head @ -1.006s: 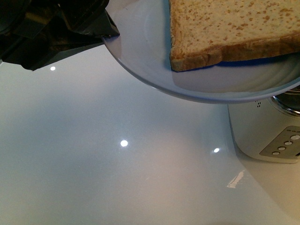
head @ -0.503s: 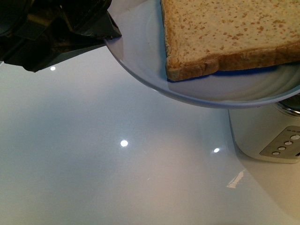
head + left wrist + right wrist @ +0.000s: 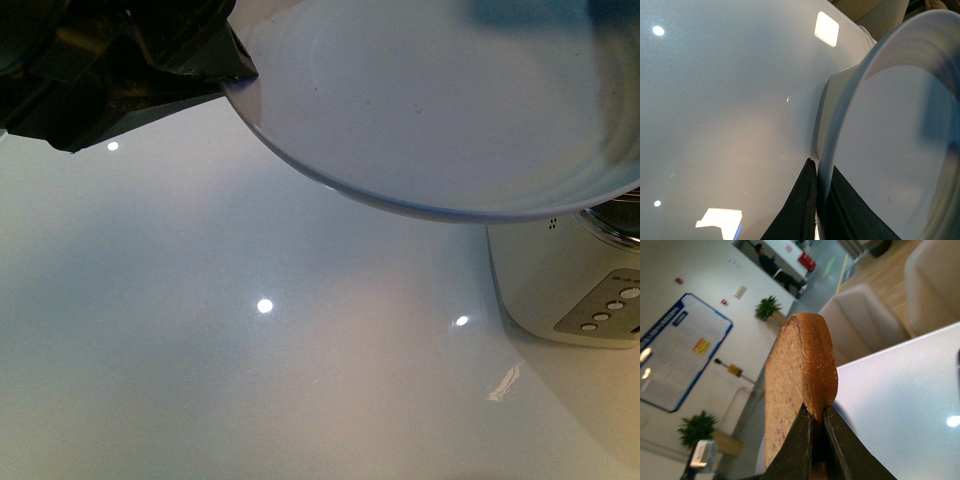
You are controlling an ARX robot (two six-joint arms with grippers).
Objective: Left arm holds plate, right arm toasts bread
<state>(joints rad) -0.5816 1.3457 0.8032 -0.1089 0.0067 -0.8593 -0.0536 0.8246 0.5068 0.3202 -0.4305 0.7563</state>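
The pale blue-white plate [image 3: 430,110] hangs above the table at the upper right of the front view, and nothing lies on it. My dark left gripper [image 3: 232,72] is shut on its rim at the upper left. In the left wrist view the black jaws [image 3: 817,192] pinch that rim, with the plate's inner face seen at a slant. The bread [image 3: 799,375] shows only in the right wrist view. It is a brown slice with a golden crust, held on edge with its rounded end away from the jaws. My right gripper [image 3: 817,427] is shut on its crust.
A white toaster [image 3: 560,290] with a grey button panel [image 3: 605,310] stands at the right, partly under the plate. The glossy white table [image 3: 250,350] reflects ceiling lights. A blurred blue shadow falls on the plate at the top edge.
The bread slid leftward on the plate, then left it and the front view altogether. The plate and the left gripper have stayed nearly still.
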